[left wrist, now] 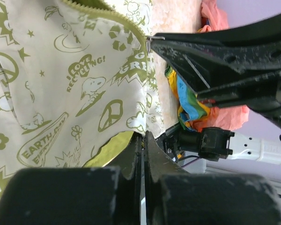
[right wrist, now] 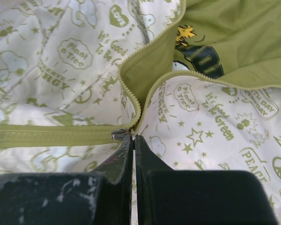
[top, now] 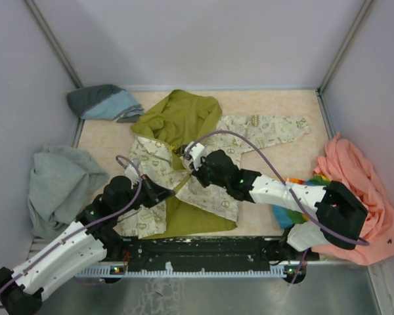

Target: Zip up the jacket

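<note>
Right wrist view
Right gripper (right wrist: 133,139): fingers are pressed together and clamped on the pull of the zip slider (right wrist: 119,134).
Zip: an olive strip (right wrist: 51,136) is seen running left from the slider. Above the slider two toothed edges part, and olive lining (right wrist: 225,28) is exposed between them.
The jacket (right wrist: 210,117): cream printed fabric fills the frame on both sides of the zip.

Left wrist view
Left gripper (left wrist: 143,140): fingers are closed flat, and the jacket's lower edge is pinched between them.
Right arm: the black gripper is seen crossing the upper right, its tip at the toothed edge.
Shown here: a multicoloured cloth (left wrist: 187,101) lies just beside the jacket's edge.

Top view
Jacket position: it is spread mid-table (top: 105,141), with the hood (top: 177,115) toward the far wall and one sleeve (top: 276,131) stretched to the right.
Left arm: it is extended diagonally from the near-left corner to the lower front panel.
Right arm: it is stretched low from the near right to the jacket's middle, close to the left gripper.
Surroundings: a grey sweatshirt (top: 59,184) lies at the left, a blue-grey garment (top: 102,102) at the far left, and a peach-pink garment (top: 361,190) at the right.
</note>
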